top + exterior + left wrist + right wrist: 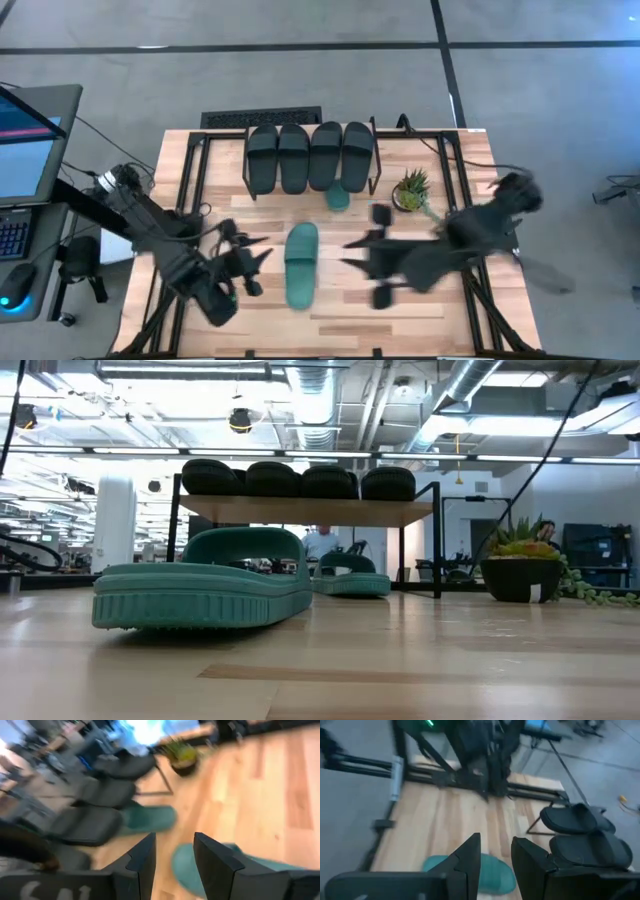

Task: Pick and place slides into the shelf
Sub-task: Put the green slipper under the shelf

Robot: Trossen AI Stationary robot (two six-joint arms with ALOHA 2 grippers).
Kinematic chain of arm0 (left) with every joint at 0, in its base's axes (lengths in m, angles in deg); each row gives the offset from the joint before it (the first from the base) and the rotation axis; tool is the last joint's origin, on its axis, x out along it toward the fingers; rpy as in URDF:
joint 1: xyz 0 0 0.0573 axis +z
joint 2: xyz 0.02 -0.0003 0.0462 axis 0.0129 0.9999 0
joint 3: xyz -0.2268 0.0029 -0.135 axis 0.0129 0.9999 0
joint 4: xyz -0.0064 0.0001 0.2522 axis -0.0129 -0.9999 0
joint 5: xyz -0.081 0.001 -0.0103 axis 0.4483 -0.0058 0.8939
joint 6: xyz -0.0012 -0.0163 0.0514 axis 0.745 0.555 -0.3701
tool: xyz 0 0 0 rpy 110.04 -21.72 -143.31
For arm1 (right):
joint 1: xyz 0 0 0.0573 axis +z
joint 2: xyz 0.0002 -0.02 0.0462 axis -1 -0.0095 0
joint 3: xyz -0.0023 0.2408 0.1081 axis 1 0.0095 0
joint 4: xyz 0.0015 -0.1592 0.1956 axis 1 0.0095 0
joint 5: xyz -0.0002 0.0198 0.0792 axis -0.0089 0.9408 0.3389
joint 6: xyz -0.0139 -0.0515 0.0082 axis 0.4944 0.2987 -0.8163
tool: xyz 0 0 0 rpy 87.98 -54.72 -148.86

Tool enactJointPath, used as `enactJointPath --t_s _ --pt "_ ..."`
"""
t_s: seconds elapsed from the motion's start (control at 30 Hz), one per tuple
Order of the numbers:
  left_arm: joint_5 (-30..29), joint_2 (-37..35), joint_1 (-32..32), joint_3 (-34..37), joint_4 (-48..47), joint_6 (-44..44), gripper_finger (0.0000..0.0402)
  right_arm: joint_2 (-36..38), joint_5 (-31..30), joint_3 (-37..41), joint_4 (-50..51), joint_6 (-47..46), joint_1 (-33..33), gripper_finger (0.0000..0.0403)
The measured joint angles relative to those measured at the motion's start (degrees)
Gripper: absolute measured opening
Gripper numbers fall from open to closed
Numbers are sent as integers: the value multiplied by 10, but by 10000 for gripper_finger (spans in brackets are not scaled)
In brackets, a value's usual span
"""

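The wooden table (pixel 430 310) carries everything. At its far side, well beyond both grippers, stands the shelf (pixel 310 160), a low plank on thin black wire legs, with four black slides (pixel 310 155) lined up side by side on top. A second teal slide (pixel 337 197) lies partly under the shelf's front edge, and a small potted plant (pixel 411 190) sits just beside the shelf's right end.

The loose teal slide (pixel 301 264) lies flat on the open tabletop, between the two grippers and nearer to them than to the shelf. The left gripper (pixel 262 256) hovers just beside its left edge with its fingers (pixel 142 860) apart and nothing between them. The right gripper (pixel 355 255) hangs above the table near the slide's right side, holding nothing; its fingers (pixel 470 852) show a narrow gap between them, neither wide nor together.

As a judgement, this slide is light, moulded rubber: soft enough to flex under a pinch, grippy rather than slippery, and not fragile. The wide strap arching over the toe end looks the best hold, since a finger can pass beneath it. Pinching the thick sole edge would also work, though the sole may sag or swing.
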Motion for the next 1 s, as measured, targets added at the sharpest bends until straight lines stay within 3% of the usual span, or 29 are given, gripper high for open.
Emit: enactJointPath --t_s 0.13,0.2,0.43,0.73,1.0 --pt "70 22 51 43 177 -144 122 77 -28 0 44 4 52 97" --pt "91 51 73 42 220 -199 122 110 -55 0 68 4 81 97" --pt "152 176 118 -33 214 -285 122 199 -151 13 124 -21 202 97" --pt "190 254 130 -84 103 -272 122 233 -313 37 256 -226 306 97" --pt "258 253 128 -73 85 -182 122 230 -337 71 300 -296 325 97"
